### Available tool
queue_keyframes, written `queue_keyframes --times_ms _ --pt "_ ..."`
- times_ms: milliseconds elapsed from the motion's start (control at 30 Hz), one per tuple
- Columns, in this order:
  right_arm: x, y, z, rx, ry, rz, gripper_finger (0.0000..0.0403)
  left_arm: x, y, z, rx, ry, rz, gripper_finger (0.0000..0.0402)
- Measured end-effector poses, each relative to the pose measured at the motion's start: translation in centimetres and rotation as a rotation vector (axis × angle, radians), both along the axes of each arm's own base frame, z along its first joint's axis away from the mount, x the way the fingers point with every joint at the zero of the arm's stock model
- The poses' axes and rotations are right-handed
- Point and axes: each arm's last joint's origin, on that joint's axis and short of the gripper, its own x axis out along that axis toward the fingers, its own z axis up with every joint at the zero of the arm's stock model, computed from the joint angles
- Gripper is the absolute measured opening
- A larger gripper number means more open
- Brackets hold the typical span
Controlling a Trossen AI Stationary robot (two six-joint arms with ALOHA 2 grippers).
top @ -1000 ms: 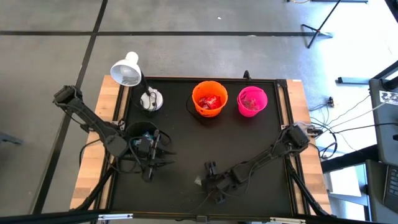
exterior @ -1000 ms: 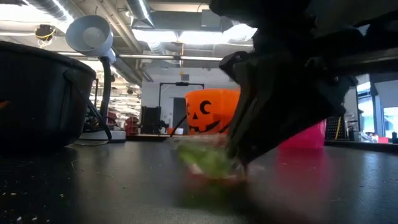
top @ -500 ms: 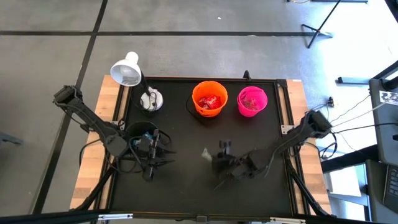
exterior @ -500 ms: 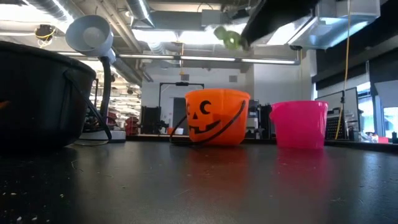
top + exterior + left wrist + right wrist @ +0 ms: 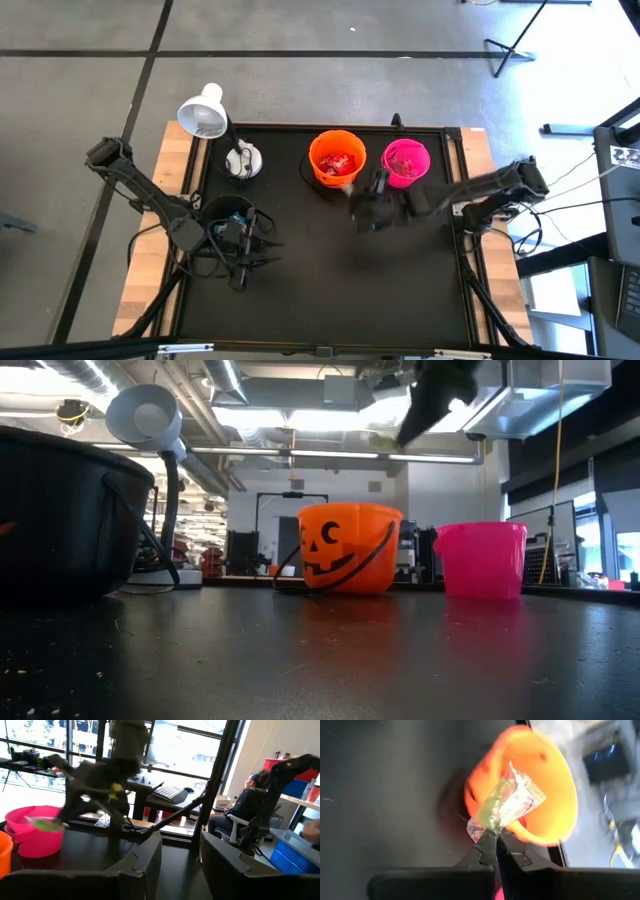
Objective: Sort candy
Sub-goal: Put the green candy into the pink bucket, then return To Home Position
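I had the right gripper (image 5: 496,836) clamped on one crimped end of a small green sweet in clear crinkly wrapper (image 5: 507,802), held above the orange plastic pumpkin bucket (image 5: 336,157); it looked light, soft and slippery.

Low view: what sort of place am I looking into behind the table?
Probably an indoor lab or workshop. The ceiling shows bare ducts and pipes with strip lights, equipment racks stand behind the orange bucket, and the left wrist view shows a person seated at a desk.
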Motion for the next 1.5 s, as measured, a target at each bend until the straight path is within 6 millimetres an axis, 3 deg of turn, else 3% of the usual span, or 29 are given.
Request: queue_keyframes --times_ms 167,333,500,633,800,1067,1200,1367,1500 --pt "-2.6 -4.6 0.0 0.081 -0.011 -0.086 0.0002 0.0 0.0 0.0 0.002 0.003 0.0 0.0125" --pt "-7.7 -8.3 -0.1 0.148 -0.168 -0.154 0.0003 0.0 0.0 -0.1 0.011 0.006 0.0 0.0125" --pt "-12.8 -10.9 -0.7 0.135 -0.31 -0.282 0.0003 0.0 0.0 -0.2 0.023 0.019 0.014 0.0125" --pt "-15.2 -12.1 -1.4 0.129 -0.335 -0.375 0.0003 0.0 0.1 -0.2 0.049 0.023 0.036 0.0125" --pt "-16.5 -13.2 -2.0 0.194 -0.314 -0.447 0.0022 0.2 0.4 -0.2 0.049 0.023 0.057 0.0125" --pt "-16.7 -13.6 -2.0 0.249 -0.323 -0.444 0.0169 0.3 0.6 -0.2 0.049 0.023 0.069 0.0125" --pt "-16.9 -13.5 -2.1 0.256 -0.295 -0.45 0.0218 0.3 0.6 -0.2 0.048 0.023 0.069 0.0125" --pt "-16.9 -13.3 -0.6 0.296 -0.334 -0.406 0.0232 0.3 0.7 -0.2 0.045 0.019 0.069 0.0125" --pt "-17.3 -12.6 2.2 0.391 -0.509 -0.275 0.0214 -0.1 1.4 0.8 0.04 -0.016 0.085 0.0125"
